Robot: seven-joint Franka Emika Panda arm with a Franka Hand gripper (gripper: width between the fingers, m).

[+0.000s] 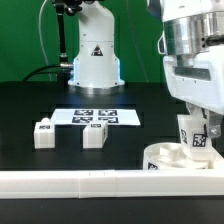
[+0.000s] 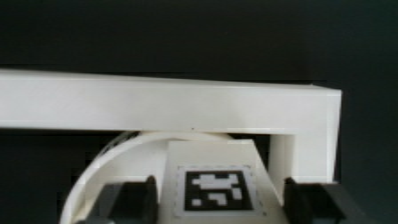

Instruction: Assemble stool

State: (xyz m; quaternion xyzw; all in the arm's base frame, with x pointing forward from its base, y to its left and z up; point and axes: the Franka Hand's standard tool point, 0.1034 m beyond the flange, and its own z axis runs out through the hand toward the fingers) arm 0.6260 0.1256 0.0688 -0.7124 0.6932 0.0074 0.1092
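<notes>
A leg (image 1: 197,135) is held upright in the half-open end effector (image 2: 217,203), in the seat (image 1: 160,156) beside the rail (image 1: 90,182); it should be let go next.

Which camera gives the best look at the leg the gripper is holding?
The wrist view: the leg is close up, its tag facing the camera, clamped between the fingers of the gripper. The exterior view shows the leg small and partly covered by the gripper, at the seat.
</notes>
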